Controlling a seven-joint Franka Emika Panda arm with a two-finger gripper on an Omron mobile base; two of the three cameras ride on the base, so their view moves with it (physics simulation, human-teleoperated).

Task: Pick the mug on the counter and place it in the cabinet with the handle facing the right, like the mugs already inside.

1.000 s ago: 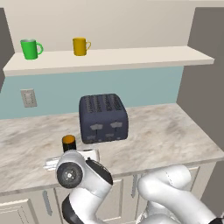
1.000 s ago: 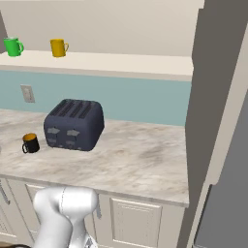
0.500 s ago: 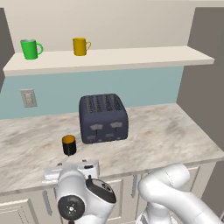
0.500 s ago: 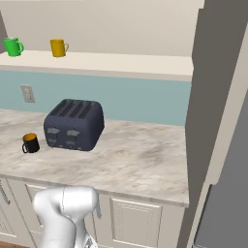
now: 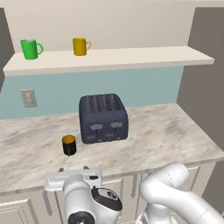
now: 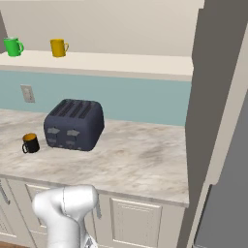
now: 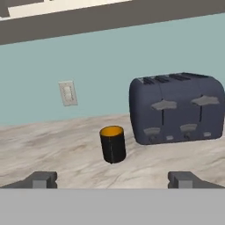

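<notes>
Right beside mug (image 7: 112, 143) sits toaster (image 7: 178, 108), w/ tool (image 7: 112, 179) wide apart.

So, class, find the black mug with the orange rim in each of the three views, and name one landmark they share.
Left base view: the black mug stands on the counter, lower left of centre, left of the toaster.
Right base view: far left, again left of the toaster.
Hand view: centre, beyond the open hand.
Shared landmark: the dark toaster beside it.
</notes>
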